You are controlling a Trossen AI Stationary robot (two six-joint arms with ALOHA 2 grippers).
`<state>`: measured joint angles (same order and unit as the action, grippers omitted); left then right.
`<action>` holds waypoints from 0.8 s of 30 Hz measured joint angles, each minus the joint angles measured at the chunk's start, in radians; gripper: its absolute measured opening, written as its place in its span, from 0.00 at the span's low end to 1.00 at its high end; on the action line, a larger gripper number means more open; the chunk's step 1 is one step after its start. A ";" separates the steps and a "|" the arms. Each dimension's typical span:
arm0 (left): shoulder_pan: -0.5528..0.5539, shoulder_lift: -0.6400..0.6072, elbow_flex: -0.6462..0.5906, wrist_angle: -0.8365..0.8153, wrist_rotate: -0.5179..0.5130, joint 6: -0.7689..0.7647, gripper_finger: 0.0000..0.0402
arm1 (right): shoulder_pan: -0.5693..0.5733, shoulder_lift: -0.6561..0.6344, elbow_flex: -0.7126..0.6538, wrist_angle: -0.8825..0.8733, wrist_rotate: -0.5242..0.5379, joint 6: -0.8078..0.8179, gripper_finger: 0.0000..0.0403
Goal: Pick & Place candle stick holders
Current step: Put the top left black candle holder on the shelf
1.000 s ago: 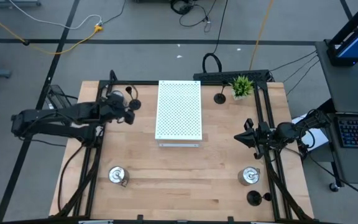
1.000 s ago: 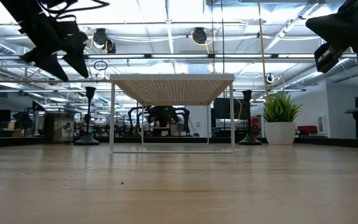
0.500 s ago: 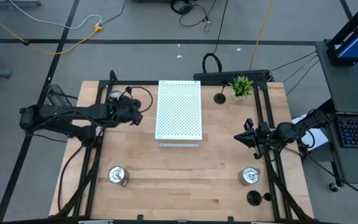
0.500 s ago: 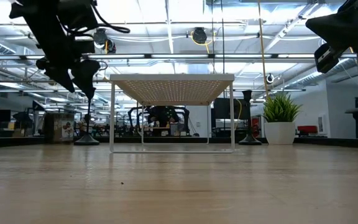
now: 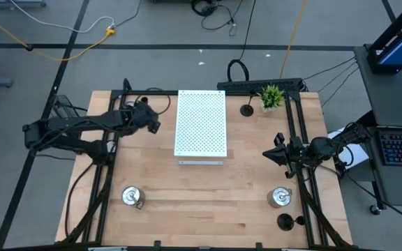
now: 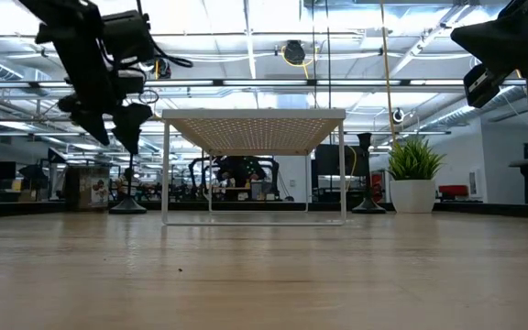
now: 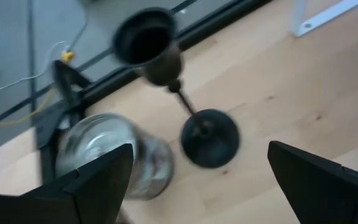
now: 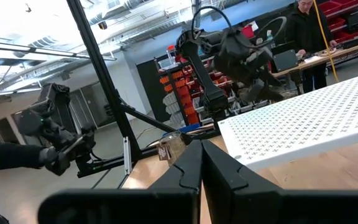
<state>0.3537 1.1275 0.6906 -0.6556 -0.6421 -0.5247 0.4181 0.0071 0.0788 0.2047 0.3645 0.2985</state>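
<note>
Up at the counter's far left, the left pincer hangs with fingers apart above a black holder and a silver-lidded glass jar. Right pincer waits at the right edge, fingers together.

Readable text: you will find none in any view.
Labels, brands, numbers: none legible to you on the things or in the room behind.
</note>
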 joint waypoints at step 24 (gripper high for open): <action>0.195 0.000 -0.110 0.250 0.145 0.204 0.76 | 0.000 0.000 0.000 0.000 0.000 0.011 0.00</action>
<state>0.5482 1.1275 0.5804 -0.4057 -0.4975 -0.3210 0.4180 0.0071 0.0788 0.2050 0.3645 0.3092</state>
